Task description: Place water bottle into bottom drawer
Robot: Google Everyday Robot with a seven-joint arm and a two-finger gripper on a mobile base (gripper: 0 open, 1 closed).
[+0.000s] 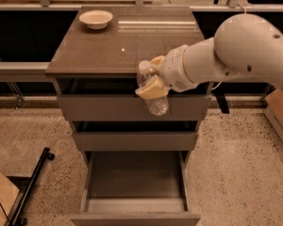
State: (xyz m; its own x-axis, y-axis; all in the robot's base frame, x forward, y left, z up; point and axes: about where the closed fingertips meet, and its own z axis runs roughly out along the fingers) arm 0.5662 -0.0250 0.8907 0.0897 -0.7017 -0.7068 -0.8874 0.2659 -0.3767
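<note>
My gripper (152,79) is shut on the water bottle (153,97), a small clear plastic bottle held roughly upright in the air in front of the cabinet's top drawer. Its lower body hangs below the yellowish fingers (151,89). The bottom drawer (136,197) is pulled wide open below, with a bare grey interior. The bottle is well above it, over its rear part.
A white bowl (96,19) sits at the back left of the cabinet top (99,51). The two upper drawers (132,107) stand slightly open. A black stand leg (30,187) lies on the floor at left; a cardboard box (279,112) is at right.
</note>
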